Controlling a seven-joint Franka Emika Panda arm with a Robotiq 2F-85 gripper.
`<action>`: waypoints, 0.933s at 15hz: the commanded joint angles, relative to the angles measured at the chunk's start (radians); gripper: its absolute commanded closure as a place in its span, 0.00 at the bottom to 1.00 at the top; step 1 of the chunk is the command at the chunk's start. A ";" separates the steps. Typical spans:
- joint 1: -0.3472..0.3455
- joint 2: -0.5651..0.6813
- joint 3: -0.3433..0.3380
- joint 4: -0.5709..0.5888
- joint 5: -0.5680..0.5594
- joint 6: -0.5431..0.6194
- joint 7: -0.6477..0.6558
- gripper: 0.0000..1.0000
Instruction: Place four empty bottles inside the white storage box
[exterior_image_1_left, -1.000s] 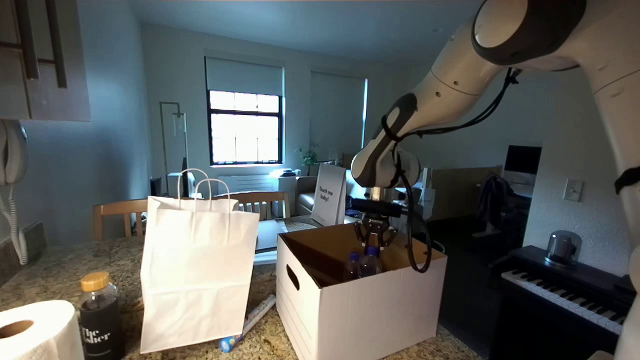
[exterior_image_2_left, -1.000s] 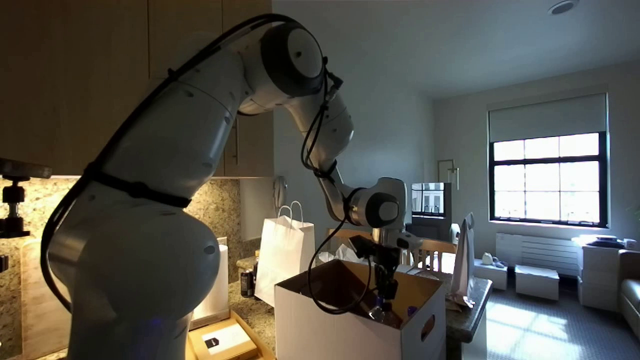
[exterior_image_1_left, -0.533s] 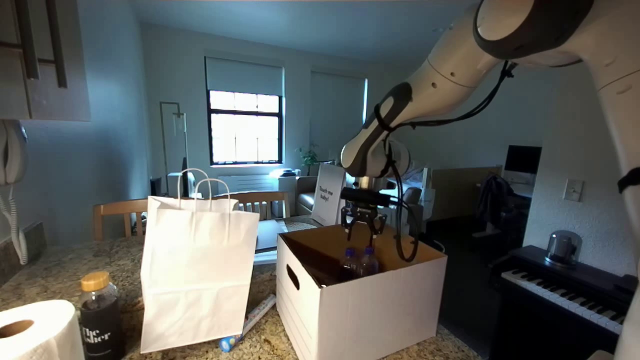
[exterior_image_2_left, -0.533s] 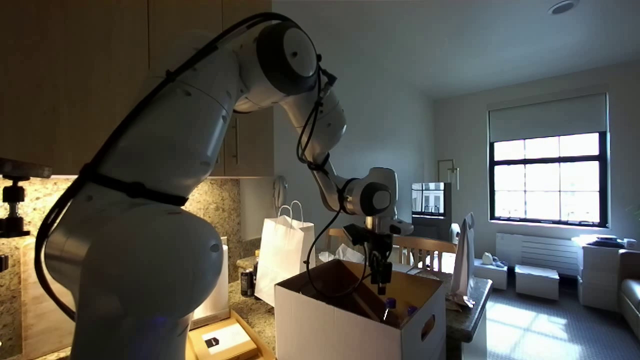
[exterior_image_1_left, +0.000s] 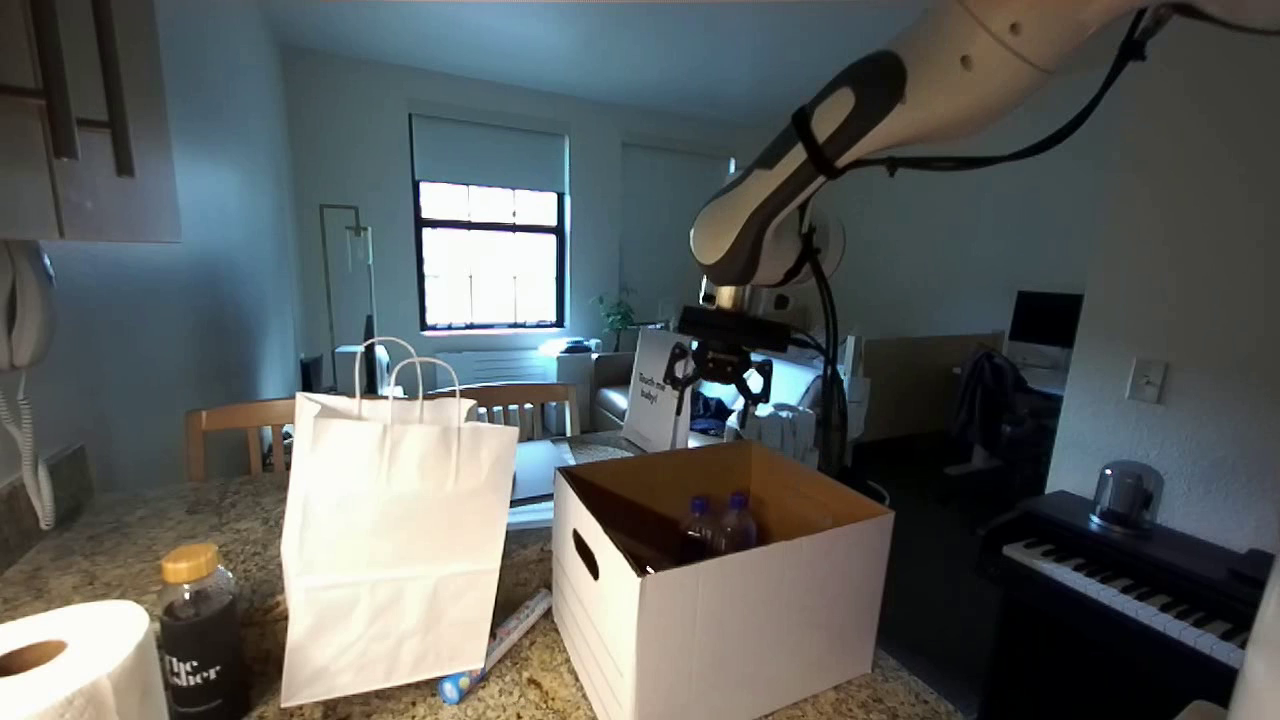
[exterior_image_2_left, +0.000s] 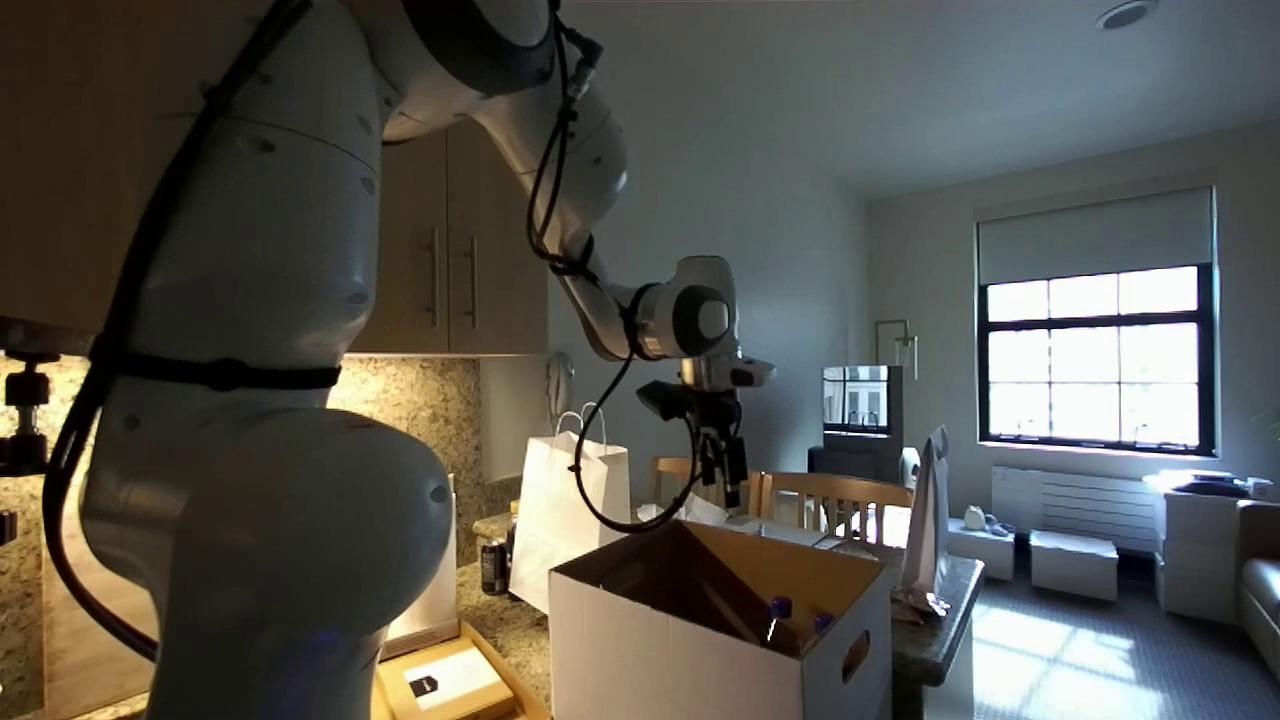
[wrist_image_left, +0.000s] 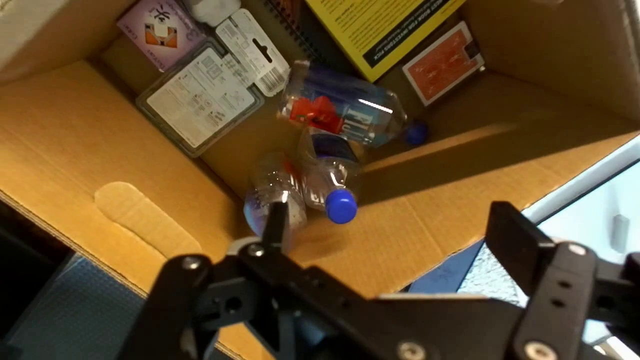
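My end effector (exterior_image_1_left: 712, 413) is spread wide with nothing in it, up higher than the box (exterior_image_1_left: 765, 630). I count three bottles (wrist_image_left: 350, 107) in the box: one flat on its side, and two close together by a corner, at least one with its blue cap (wrist_image_left: 341, 206) up. So I think I'm between bottles, with one to go. I can't see the fourth anywhere. Next, I'd guess, I must find it, grab it, lift it over the high box sides and set it in gently. The box sits near an edge of the worktop (exterior_image_1_left: 110, 510), so I should not bump it. A bag (exterior_image_1_left: 390, 550) stands beside it, with a tube (exterior_image_1_left: 500, 641) between them, and a jar (exterior_image_1_left: 203, 640) and a roll (exterior_image_1_left: 100, 670) on the bag's other side. A sign (exterior_image_2_left: 932, 530) stands by a worktop corner. Around the worktop, the room has a bright window (exterior_image_1_left: 490, 260), some chairs (exterior_image_2_left: 835, 486) and a piano (exterior_image_1_left: 1100, 570).
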 joint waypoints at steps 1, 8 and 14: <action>0.021 -0.198 0.098 -0.167 -0.083 0.001 0.044 0.00; 0.114 -0.269 0.370 -0.193 -0.076 -0.097 0.096 0.00; 0.200 -0.045 0.506 -0.064 -0.099 -0.153 0.114 0.00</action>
